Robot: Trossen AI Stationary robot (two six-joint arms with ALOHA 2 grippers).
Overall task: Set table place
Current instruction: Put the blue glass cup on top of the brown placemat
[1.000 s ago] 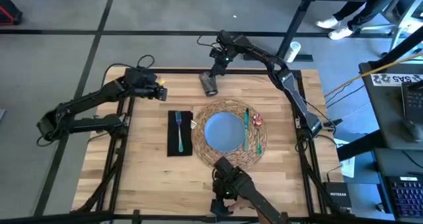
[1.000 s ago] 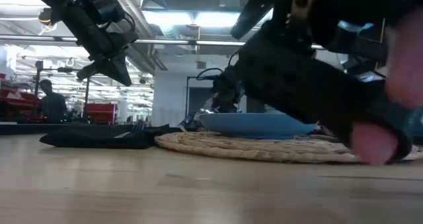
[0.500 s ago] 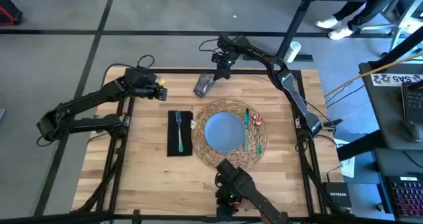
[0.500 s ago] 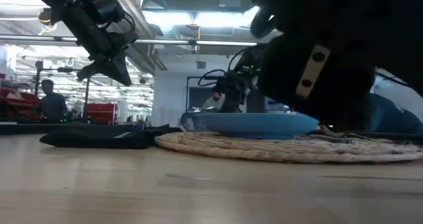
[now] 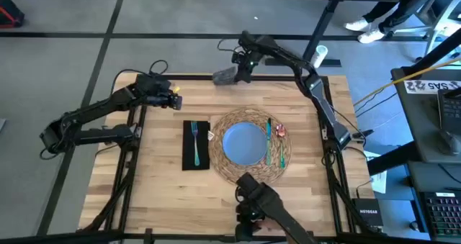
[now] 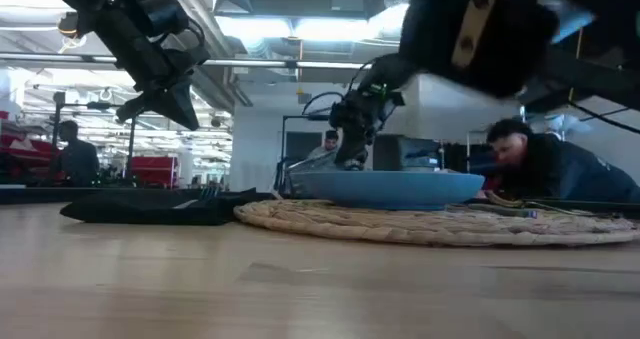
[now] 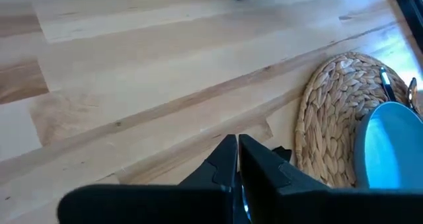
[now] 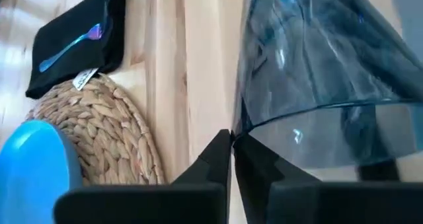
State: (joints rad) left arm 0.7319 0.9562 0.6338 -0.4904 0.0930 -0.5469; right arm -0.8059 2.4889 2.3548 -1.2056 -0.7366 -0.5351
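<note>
The round straw placemat (image 5: 248, 165) lies mid-table and carries the blue plate (image 5: 243, 143). Green and red-handled cutlery (image 5: 270, 139) rests on the mat to the plate's right. Left of the mat, the teal fork (image 5: 194, 145) lies on the black napkin (image 5: 196, 157). Over the table's far edge, my right gripper (image 5: 241, 68) is shut on the grey glass (image 5: 225, 75), which is tipped on its side. My left gripper (image 5: 176, 100) hangs shut above the far left of the table (image 5: 158, 193), holding nothing. My right gripper pinches the glass's rim (image 8: 241, 126) between its two fingers, one side of the wall only. It comes at the glass from the table's right. The glass is lifted clear and lies roughly level, its mouth toward the gripper and its base toward the table's left.
A dark jointed mount (image 5: 256, 201) stands at the near edge, in front of the placemat. Bare wood lies between the napkin and the far edge. Beyond the table a person (image 6: 540, 164) sits on the right and another (image 6: 70, 154) on the left.
My right gripper has gone up and toward the far edge with the glass. The glass was on the table just beyond the placemat; it is now lifted clear and tipped onto its side, base toward the left. The dark mount at the near edge has shifted.
</note>
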